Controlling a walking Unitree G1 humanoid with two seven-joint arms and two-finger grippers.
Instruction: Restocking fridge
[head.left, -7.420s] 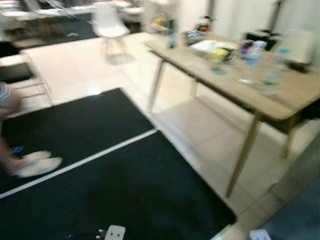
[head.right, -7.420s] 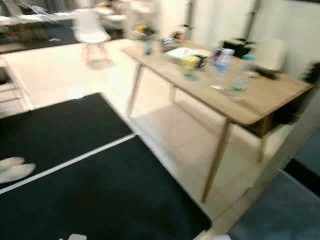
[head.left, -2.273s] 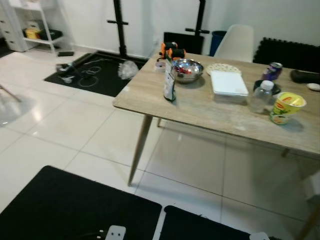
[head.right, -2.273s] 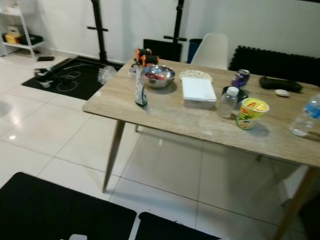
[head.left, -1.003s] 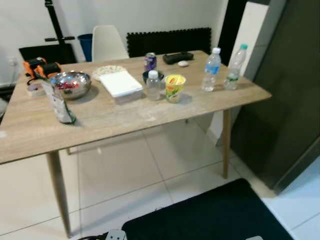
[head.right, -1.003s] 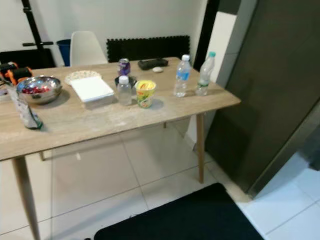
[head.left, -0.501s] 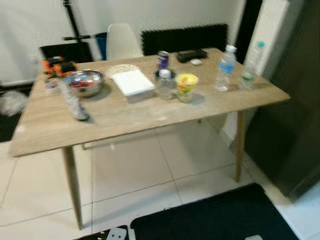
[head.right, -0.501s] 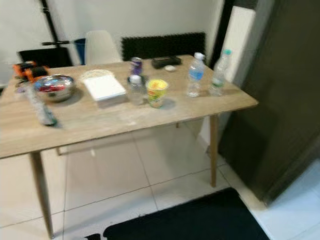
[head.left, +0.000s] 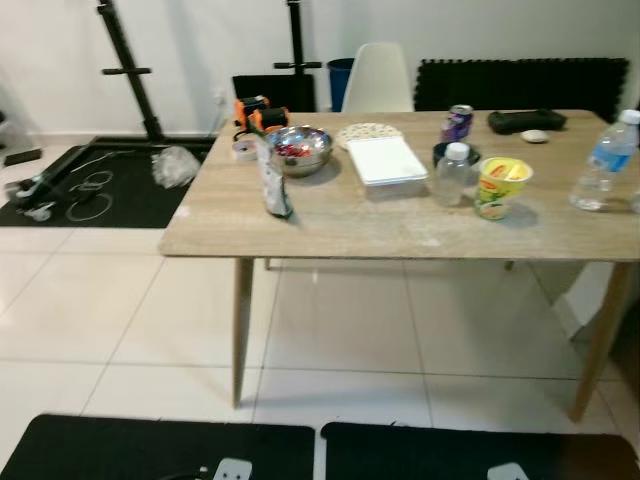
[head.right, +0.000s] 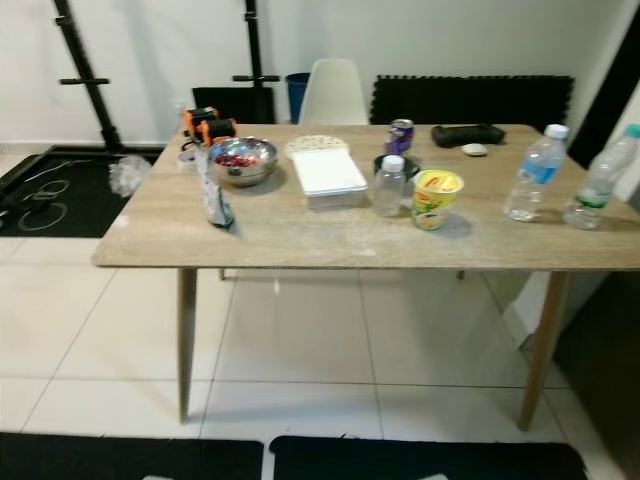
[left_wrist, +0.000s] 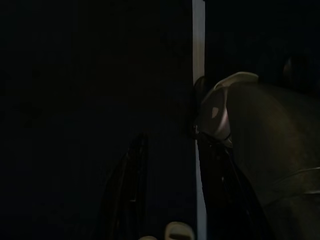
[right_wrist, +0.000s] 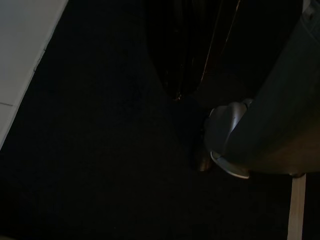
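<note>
Facing a wooden desk (head.left: 330, 225) on white floor tiles (head.left: 340, 340), with black mats (head.left: 170, 447) at the near edge. On the desk, from left: orange-black tool (head.left: 252, 111) at the far left corner, tape roll (head.left: 243, 150) beside it, metal bowl (head.left: 300, 148) with red contents, and a snack pouch (head.left: 273, 186) upright just near of the bowl. Middle: round woven mat (head.left: 366, 132) at the far side, white flat box (head.left: 385, 161) touching it on the near side. Right of the box: purple can (head.left: 458, 121), dark bowl (head.left: 444, 152), small clear bottle (head.left: 452, 174), yellow cup (head.left: 501, 187) close together. Far right: water bottle with blue label (head.left: 603, 162); a second bottle with green cap (head.right: 601, 181) just right of it. Black remote-like object (head.left: 520, 120) and a small white item (head.left: 535, 135) at the far edge. White chair (head.left: 378, 78) behind the desk, black foam panel (head.left: 520, 85) against the wall, blue bin (head.left: 341, 80), black stand poles (head.left: 125, 70) at far left over a dark mat (head.left: 95, 185) with cables. Both arms hang idle over black mat; wrist views very dark. Left pincer (left_wrist: 172, 200) has fingers set slightly apart, holding nothing. Right pincer (right_wrist: 192, 50) too dark, cannot tell if wide or narrow.
</note>
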